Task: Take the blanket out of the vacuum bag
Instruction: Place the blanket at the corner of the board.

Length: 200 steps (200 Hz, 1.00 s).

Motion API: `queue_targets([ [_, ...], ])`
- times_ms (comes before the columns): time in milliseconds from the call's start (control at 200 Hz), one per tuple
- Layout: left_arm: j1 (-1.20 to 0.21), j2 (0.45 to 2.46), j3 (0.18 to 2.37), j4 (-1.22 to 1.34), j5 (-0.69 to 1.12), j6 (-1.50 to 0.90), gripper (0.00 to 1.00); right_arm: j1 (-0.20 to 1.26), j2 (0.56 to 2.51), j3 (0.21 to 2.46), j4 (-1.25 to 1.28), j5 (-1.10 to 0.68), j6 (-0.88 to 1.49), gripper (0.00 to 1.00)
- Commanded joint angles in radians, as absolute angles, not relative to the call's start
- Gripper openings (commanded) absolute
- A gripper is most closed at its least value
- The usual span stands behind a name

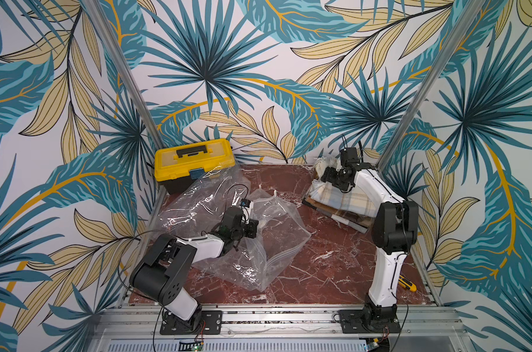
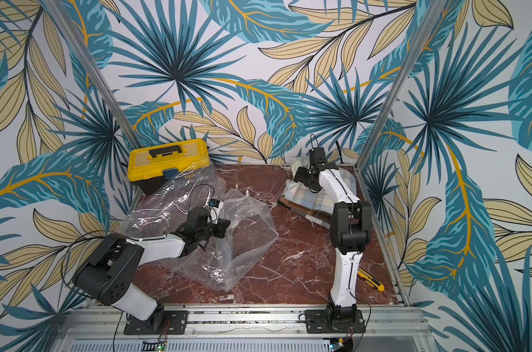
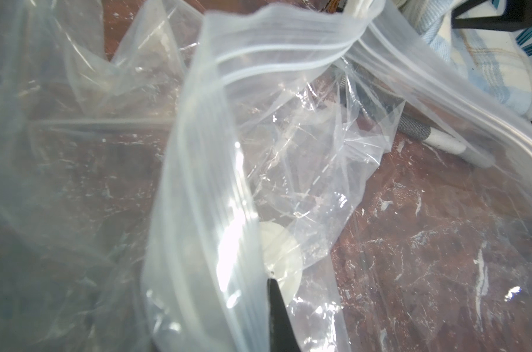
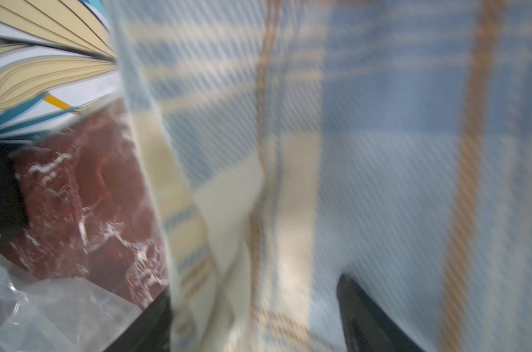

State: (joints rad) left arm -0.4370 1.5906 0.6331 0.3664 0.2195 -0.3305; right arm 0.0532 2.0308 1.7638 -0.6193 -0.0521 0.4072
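The vacuum bag (image 1: pixel 277 240) (image 2: pixel 246 231) lies crumpled and empty on the left half of the red marble table (image 1: pixel 319 274), its mouth gaping. My left gripper (image 1: pixel 254 227) (image 2: pixel 226 227) is shut on the bag's zip-seal edge (image 3: pixel 228 152). In the left wrist view one black finger (image 3: pixel 278 317) shows beside the round white valve (image 3: pixel 281 253). The folded blue-and-cream plaid blanket (image 1: pixel 344 198) (image 2: pixel 301 195) rests outside the bag at the far right. My right gripper (image 1: pixel 322 176) (image 4: pixel 255 285) is at the blanket's far end, open, with a fold of blanket (image 4: pixel 380 152) between the jaws.
A yellow toolbox (image 1: pixel 194 161) (image 2: pixel 170 161) stands at the far left corner, touching the bag. A yellow utility knife (image 1: pixel 408 283) (image 2: pixel 371 279) lies near the right edge behind the right arm. Flat brown pieces (image 1: pixel 328 213) stick out from under the blanket.
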Motion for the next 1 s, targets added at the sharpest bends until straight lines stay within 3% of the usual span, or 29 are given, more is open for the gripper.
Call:
queue_targets([
  [0, -0.444, 1.583, 0.668, 0.316, 0.241, -0.331, 0.0, 0.047, 1.794, 1.64, -0.606, 0.151, 0.356, 0.86],
  [90, -0.466, 1.571, 0.695, 0.262, 0.228, -0.323, 0.0, 0.034, 1.648, 1.52, -0.65, 0.275, 0.376, 0.9],
  [180, -0.492, 1.559, 0.745, 0.183, 0.198, -0.304, 0.0, 0.0, 1.527, 1.373, -0.625, 0.28, 0.409, 0.92],
  [401, -0.537, 1.547, 0.782, 0.178, 0.169, -0.32, 0.0, -0.227, 1.401, 1.095, -0.47, -0.098, 0.467, 0.92],
  [636, -0.566, 1.547, 0.733, 0.237, 0.162, -0.331, 0.0, -0.383, 1.359, 0.93, -0.275, -0.377, 0.508, 0.91],
  [841, -0.566, 1.558, 0.695, 0.284, 0.165, -0.329, 0.0, -0.428, 1.402, 0.913, -0.152, -0.463, 0.53, 0.86],
  [997, -0.566, 1.577, 0.689, 0.303, 0.168, -0.327, 0.0, -0.434, 1.468, 0.975, -0.279, -0.457, 0.502, 0.84],
])
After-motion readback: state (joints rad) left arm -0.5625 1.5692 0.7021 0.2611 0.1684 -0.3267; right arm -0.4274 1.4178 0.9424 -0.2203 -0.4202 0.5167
